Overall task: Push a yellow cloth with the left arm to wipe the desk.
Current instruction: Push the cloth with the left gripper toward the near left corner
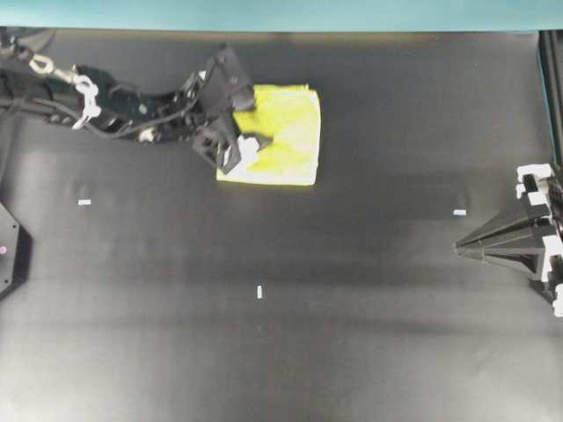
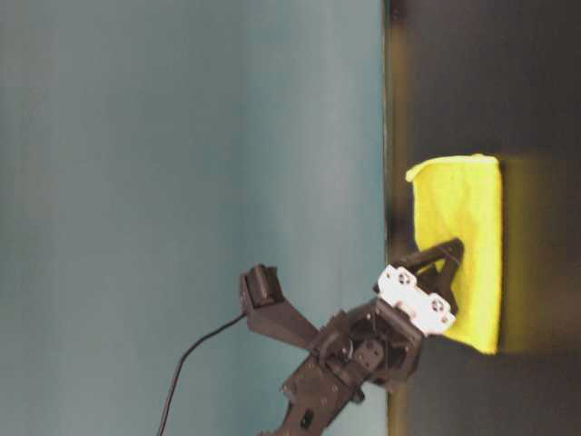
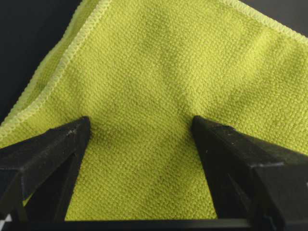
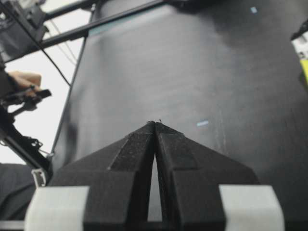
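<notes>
The yellow cloth [image 1: 286, 136] lies folded and flat on the black desk [image 1: 264, 352] at the back, left of centre. It also shows in the table-level view [image 2: 463, 236] and fills the left wrist view [image 3: 159, 72]. My left gripper [image 1: 251, 123] is open, with both fingertips [image 3: 77, 132] resting on the cloth's left part and cloth between them. It also shows in the table-level view [image 2: 452, 263] and the left wrist view [image 3: 140, 124]. My right gripper [image 1: 459, 249] is shut and empty at the desk's right edge, far from the cloth; its closed tips show in the right wrist view [image 4: 155, 122].
Small white tape marks sit on the desk at the left [image 1: 84, 202], the middle [image 1: 259, 292] and the right [image 1: 459, 213]. A teal strip [image 1: 264, 13] runs along the back edge. A black fixture [image 1: 9, 251] stands at the left edge.
</notes>
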